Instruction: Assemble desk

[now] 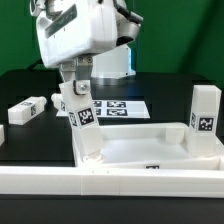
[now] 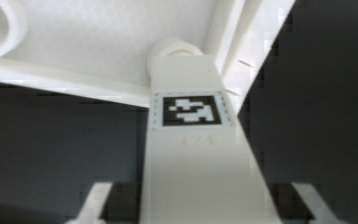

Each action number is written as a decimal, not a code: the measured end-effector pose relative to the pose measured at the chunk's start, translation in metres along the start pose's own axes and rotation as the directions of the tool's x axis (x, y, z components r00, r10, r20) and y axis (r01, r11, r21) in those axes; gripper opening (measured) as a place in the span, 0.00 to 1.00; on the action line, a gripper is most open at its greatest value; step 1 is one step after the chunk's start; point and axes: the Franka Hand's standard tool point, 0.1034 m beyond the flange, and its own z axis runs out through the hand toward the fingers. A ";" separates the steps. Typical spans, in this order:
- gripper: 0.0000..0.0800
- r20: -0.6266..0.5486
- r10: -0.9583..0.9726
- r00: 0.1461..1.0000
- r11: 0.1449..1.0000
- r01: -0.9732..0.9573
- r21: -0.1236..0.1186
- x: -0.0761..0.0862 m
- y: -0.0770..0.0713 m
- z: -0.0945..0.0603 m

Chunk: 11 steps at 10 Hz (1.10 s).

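The robot's two-finger gripper [image 1: 73,98] clasps a short, square-section white plastic leg [image 1: 83,122]. The leg is tilted, its lower end at a corner of the wide, rimmed white plastic slab [image 1: 150,150] on the exterior view's left.

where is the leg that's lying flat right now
The flat leg lies on the black table at the exterior view's left, apart from the upright leg held in the gripper.

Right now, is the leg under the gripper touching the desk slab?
Touching. The exterior view shows the leg's lower end seated in the desk slab's corner, with no gap.
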 end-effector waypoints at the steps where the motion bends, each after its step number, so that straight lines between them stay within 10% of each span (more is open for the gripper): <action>1: 0.36 -0.001 -0.022 1.000 1.000 0.022 0.000 0.000 0.000 0.000; 5: 0.76 -0.016 -0.271 0.963 0.963 0.270 -0.004 0.002 0.006 0.002; 11: 0.81 -0.014 -0.726 0.687 0.687 0.726 -0.012 0.015 0.004 0.000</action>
